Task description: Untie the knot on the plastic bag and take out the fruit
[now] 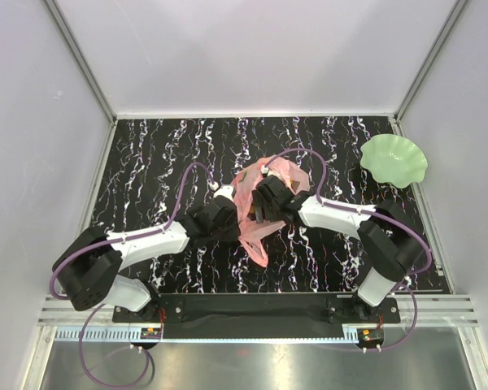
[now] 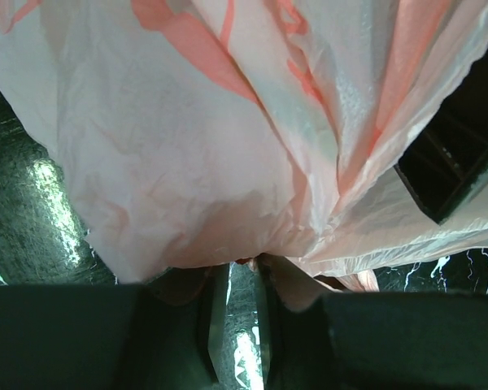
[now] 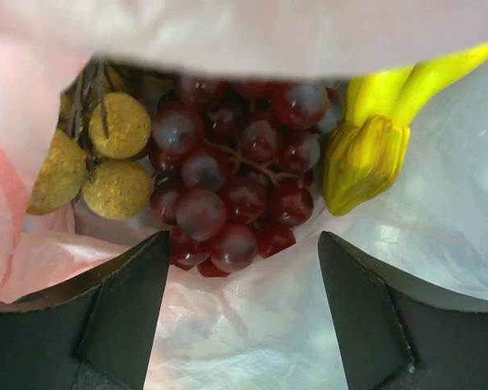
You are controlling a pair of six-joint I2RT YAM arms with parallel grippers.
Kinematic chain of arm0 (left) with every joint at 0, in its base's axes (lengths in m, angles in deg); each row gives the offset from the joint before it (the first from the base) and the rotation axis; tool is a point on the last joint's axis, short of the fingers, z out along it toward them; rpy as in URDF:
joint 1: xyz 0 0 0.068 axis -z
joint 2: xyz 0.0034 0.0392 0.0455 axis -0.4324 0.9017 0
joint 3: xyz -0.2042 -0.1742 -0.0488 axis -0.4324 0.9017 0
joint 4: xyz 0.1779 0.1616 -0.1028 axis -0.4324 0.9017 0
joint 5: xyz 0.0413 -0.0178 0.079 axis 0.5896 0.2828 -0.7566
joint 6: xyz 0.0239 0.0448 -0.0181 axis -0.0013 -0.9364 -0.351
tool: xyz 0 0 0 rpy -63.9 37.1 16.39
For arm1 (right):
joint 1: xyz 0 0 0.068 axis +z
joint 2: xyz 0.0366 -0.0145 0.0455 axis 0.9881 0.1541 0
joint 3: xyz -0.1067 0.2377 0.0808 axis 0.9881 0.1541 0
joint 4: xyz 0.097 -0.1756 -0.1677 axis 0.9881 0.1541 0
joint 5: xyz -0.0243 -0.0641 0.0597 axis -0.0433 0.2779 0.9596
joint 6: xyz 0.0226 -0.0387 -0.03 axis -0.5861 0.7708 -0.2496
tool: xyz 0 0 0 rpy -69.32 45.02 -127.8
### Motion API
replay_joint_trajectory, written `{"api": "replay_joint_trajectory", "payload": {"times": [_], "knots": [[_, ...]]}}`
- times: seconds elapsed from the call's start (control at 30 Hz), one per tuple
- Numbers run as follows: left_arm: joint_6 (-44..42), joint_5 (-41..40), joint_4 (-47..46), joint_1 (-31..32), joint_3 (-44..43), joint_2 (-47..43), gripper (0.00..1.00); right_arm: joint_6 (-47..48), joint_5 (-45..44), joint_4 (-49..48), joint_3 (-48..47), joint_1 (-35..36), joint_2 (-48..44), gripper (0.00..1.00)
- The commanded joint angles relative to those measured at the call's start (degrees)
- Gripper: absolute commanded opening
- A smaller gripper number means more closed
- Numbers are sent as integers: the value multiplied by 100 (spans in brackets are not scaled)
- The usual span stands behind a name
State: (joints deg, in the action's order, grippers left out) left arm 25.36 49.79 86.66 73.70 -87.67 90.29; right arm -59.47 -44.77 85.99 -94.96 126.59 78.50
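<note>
The pink plastic bag [image 1: 260, 231] lies crumpled at the table's centre, between both arms. My left gripper [image 1: 230, 213] is at the bag's left side. In the left wrist view the bag [image 2: 228, 138] fills most of the upper part, and my left gripper [image 2: 242, 272] is nearly closed, with a fold of bag pinched at its tips. My right gripper [image 3: 242, 256] is open inside the bag's mouth, and bag film lies under it. Just ahead of it are the dark red grape bunch [image 3: 236, 179], the brown round fruits [image 3: 106, 158] to the left and the yellow bananas [image 3: 374, 138] to the right. In the top view the fruit is mostly hidden.
A wavy green plate [image 1: 394, 159] sits at the far right of the black marbled table [image 1: 163, 154]. White walls enclose the table on three sides. Purple cables arch over both arms.
</note>
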Motion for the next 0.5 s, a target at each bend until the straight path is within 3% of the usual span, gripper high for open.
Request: {"api": "replay_joint_trajectory", "payload": {"times": [0.0,0.17,0.27,0.4,0.47], "knots": [[48,28,-256,35,-96,-115,21,78,57,-270,-145,-150,106,80],[83,45,-282,44,-61,-124,20,149,154,-402,-391,-265,502,80],[75,63,-300,44,-53,-124,20,175,225,-534,-453,-282,590,73],[57,107,-300,53,-96,-106,18,158,225,-543,-480,-282,547,18],[48,107,-309,44,-105,-132,18,131,225,-639,-366,-282,259,9]]}}
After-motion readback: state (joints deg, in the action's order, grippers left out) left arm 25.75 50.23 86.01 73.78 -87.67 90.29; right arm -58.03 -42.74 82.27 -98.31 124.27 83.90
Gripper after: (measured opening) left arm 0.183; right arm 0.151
